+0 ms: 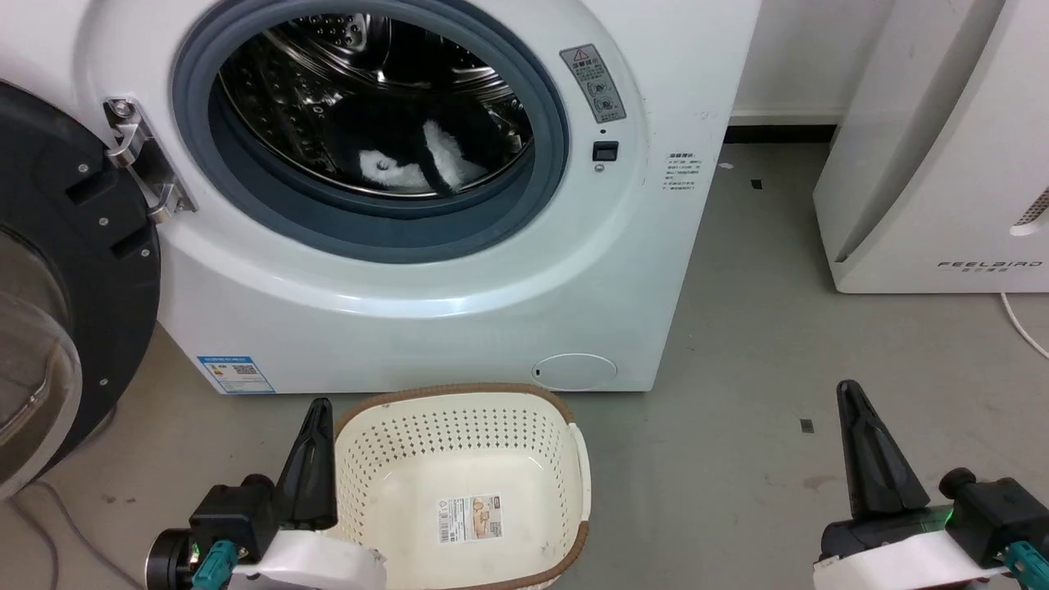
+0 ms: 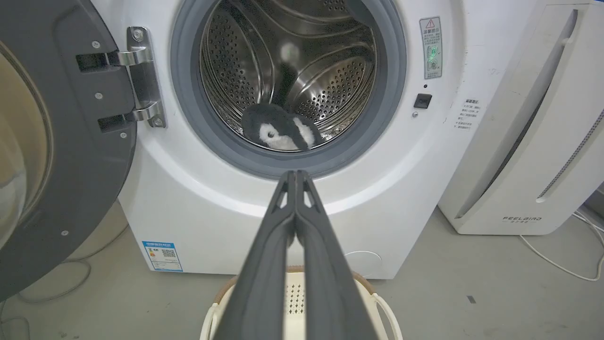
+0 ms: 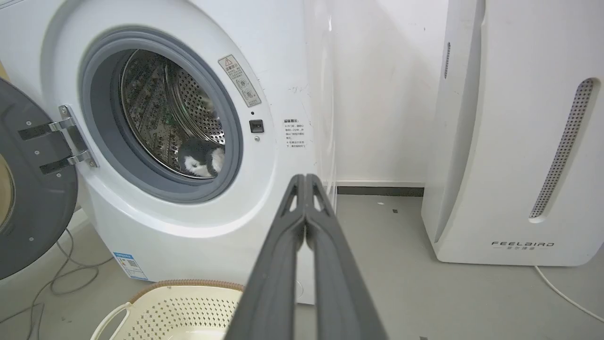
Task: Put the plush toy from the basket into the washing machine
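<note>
Black-and-white fluff marks the plush toy (image 1: 410,160), which lies on the bottom of the shiny perforated steel drum inside the washing machine (image 1: 459,311), just behind the grey rubber rim of the round port. From the left gripper (image 1: 318,407) the toy sits ahead and higher, well apart from its tips; from the right gripper (image 1: 849,392) it sits ahead and off to the left, farther away. Both grippers have their two long dark fingers pressed together tip to tip, with nothing between them, and both point toward the machine. The basket (image 1: 459,401) stands on the grey floor (image 1: 737,410) between the two grippers, just beside the left one and well apart from the right one, with a barcode sticker (image 1: 470,516) showing on its inside bottom. The left gripper's fingers overlap the basket's left rim in the head view; whether they touch it cannot be told. The black-framed glass door (image 1: 49,270) hangs open to the left of the left gripper. A white FEELBIRD appliance (image 1: 942,164) stands ahead of the right gripper.
</note>
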Controlling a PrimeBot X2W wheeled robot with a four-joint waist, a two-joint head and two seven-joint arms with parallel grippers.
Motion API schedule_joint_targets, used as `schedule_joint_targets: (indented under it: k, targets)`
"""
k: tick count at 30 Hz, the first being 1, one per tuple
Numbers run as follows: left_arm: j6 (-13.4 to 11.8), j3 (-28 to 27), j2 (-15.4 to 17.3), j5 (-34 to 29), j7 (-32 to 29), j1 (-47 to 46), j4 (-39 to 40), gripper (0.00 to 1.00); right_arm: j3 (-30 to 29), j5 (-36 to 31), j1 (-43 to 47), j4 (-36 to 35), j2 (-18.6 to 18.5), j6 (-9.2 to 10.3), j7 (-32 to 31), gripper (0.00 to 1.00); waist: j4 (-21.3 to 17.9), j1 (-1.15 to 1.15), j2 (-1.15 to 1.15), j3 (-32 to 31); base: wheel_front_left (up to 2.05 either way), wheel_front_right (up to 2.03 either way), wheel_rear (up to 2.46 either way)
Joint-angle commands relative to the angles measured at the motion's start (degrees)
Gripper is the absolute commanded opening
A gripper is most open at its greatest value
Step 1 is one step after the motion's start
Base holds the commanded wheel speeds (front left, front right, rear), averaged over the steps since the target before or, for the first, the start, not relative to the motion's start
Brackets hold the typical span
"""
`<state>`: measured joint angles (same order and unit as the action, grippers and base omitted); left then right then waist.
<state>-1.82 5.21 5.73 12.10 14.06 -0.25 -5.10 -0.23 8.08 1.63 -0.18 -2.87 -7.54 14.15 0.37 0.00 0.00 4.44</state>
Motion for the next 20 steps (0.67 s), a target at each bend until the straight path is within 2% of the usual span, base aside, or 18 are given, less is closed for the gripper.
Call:
schedule_joint_targets:
  k: [1,20]
  targets:
    - [0.1,-0.1,-0.2,-0.6,-0.2,0.0,0.2,0.00,0.0,-0.4,-0.1,0.0,0.0,0.00,-0.3,0.00,0.0,0.00,0.00,0.0,0.00,0.00,0.00]
    - [0.4,-1.0,-0.6,-2.4,-2.5,0.1,1.0,0.00,0.1,-1.7,-0.3,0.0,0.0,0.01,-2.5,0.00,-0.1,0.00,0.00,-0.7,0.00,0.00,0.00]
